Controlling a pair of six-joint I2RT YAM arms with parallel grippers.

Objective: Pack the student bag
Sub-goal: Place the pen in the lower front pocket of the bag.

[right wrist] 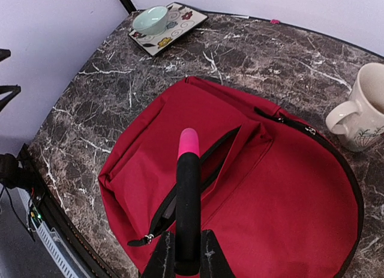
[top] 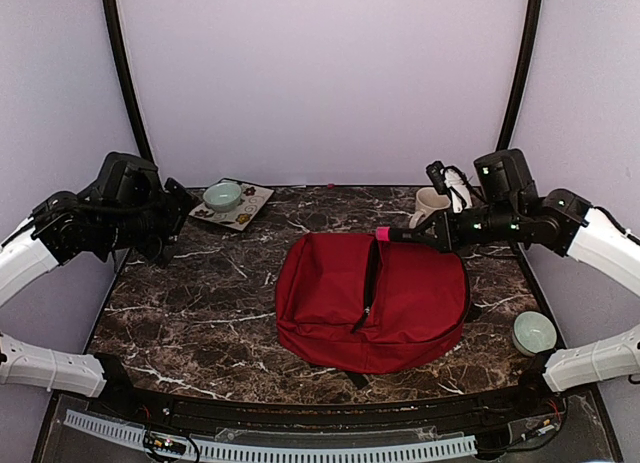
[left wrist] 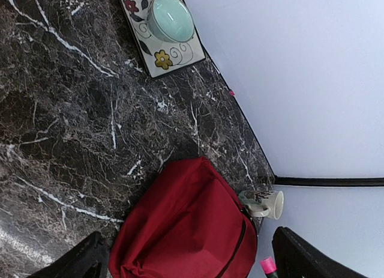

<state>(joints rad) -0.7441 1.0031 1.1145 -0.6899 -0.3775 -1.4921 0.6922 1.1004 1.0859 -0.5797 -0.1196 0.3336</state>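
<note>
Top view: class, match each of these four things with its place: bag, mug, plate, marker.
Things:
1 bag
2 mug
3 plate
4 marker

Places:
a held in the right fingers
b far left corner of the table, under a bowl
c middle of the table
d far right, behind the bag

Pairs: 1-c; 2-d; 3-b; 4-a
</note>
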